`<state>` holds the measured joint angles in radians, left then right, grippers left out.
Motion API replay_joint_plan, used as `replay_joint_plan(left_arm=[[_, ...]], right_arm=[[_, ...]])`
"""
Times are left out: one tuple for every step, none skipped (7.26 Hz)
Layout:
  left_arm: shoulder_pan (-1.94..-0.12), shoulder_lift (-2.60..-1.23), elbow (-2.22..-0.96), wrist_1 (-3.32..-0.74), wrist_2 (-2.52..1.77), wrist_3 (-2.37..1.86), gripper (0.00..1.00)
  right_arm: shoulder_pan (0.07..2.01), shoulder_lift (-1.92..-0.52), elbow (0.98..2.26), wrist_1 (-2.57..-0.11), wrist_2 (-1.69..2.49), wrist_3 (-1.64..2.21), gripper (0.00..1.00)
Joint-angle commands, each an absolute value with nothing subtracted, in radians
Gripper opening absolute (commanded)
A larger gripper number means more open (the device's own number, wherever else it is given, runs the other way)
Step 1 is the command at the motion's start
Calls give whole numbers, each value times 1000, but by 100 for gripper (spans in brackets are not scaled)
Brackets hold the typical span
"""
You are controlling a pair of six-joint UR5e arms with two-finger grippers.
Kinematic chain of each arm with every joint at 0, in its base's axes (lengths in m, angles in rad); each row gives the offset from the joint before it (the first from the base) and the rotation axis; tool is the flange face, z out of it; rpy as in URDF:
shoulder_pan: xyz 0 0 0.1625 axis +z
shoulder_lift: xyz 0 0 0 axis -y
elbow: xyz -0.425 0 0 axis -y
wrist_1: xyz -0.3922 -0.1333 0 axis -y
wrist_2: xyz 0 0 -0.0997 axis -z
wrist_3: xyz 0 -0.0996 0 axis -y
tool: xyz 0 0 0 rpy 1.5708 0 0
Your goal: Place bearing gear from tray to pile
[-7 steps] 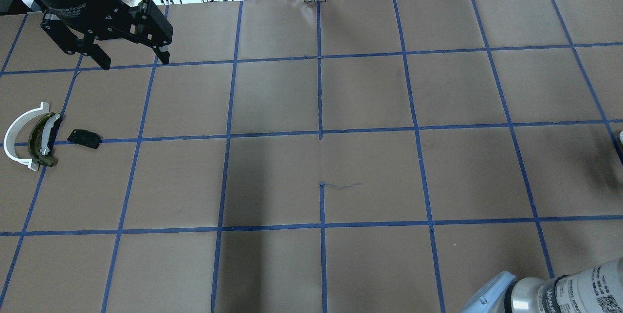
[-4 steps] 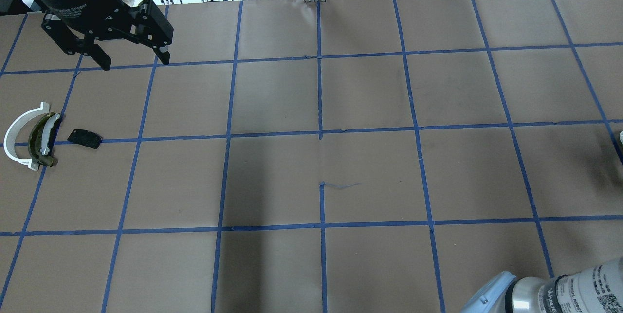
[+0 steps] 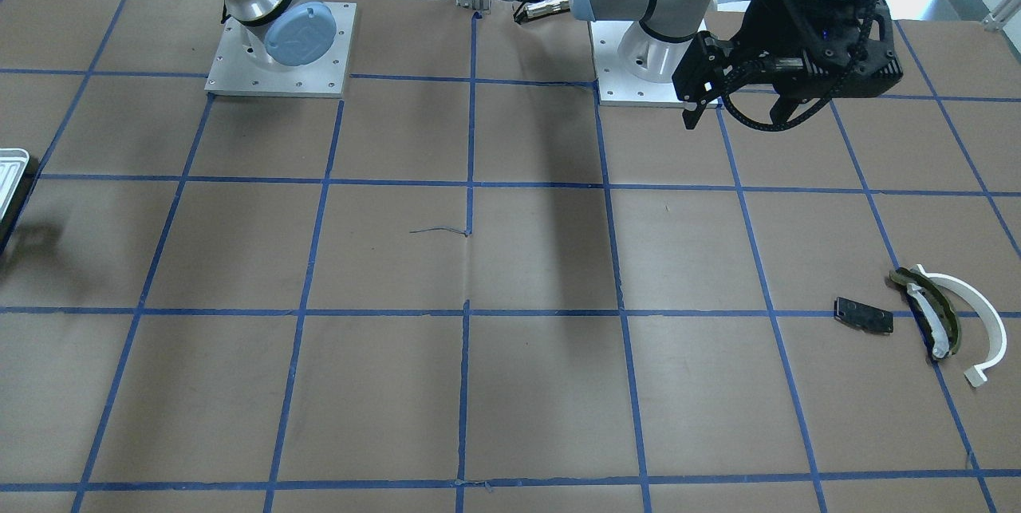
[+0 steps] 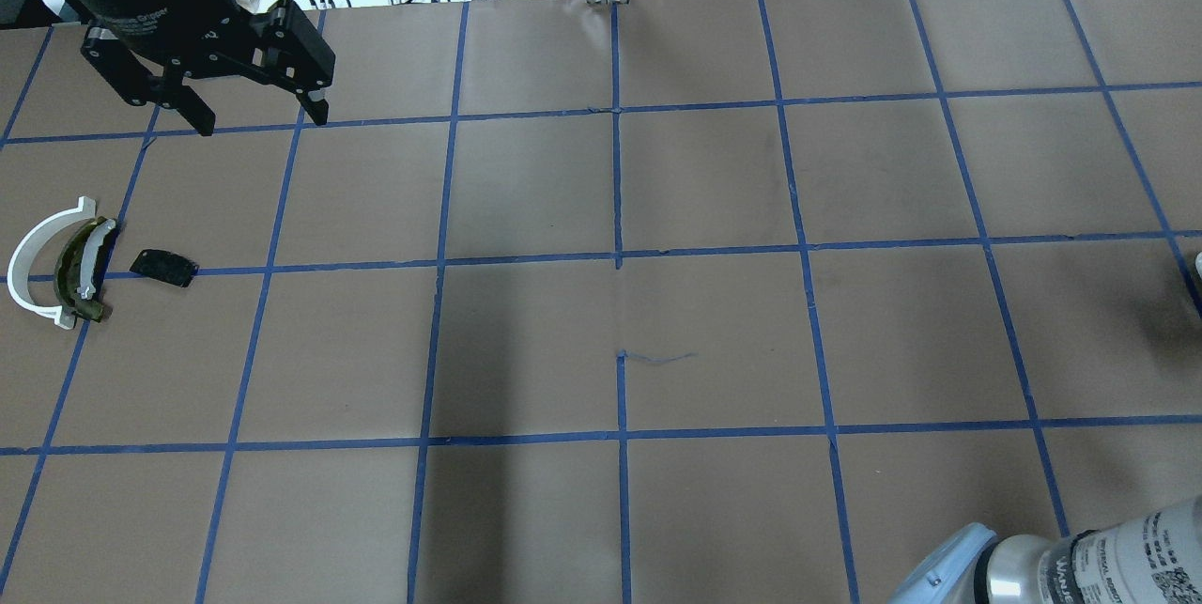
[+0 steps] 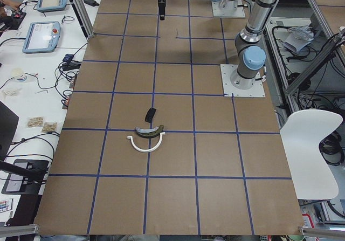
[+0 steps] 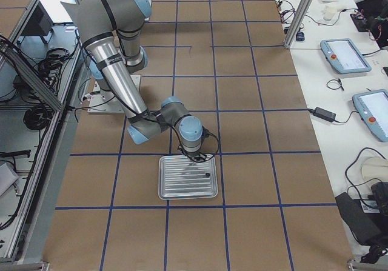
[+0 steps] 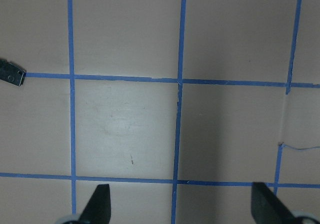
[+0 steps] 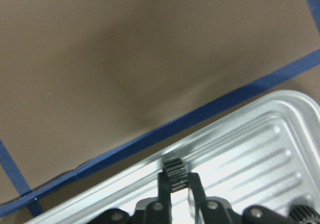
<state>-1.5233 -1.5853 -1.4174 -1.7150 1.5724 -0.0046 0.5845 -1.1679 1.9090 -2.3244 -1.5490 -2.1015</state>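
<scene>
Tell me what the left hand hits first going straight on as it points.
Probably the bare brown paper table cover, beside a blue tape crossing: the left hand points down at it. The black plate lies off to the side.

Two bearing gears [image 8: 175,170] [image 8: 306,213], one tray [image 6: 176,187], one black plate [image 3: 863,314], one arc [image 3: 985,321], one strip [image 3: 925,301]

Toothed black bearing gear [image 8: 175,170] sits gripped above ridged tray [image 8: 260,149].

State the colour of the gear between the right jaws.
The gear is black, seen best in the right wrist view.
</scene>
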Motion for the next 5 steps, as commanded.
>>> replay_joint_plan(left_arm=[[-1523, -1585, -1417, -1715, 1574, -5, 100], [-1523, -1585, -1417, -1715, 1572, -5, 100], [-1523, -1585, -1417, -1715, 1574, -5, 100], [-1523, -1585, -1417, -1715, 1574, -5, 100], [-1523, -1585, -1417, -1715, 1574, -5, 100]], right_arm=[[586, -1196, 1895, -2313, -1551, -2050, 0], [592, -1245, 1894, -2300, -1548, -1960, 0], [604, -1305, 1898, -2225, -1534, -1862, 0], [659, -1356, 1904, -2141, -1487, -1715, 0], [760, -1394, 1907, -2085, -1489, -1569, 0]])
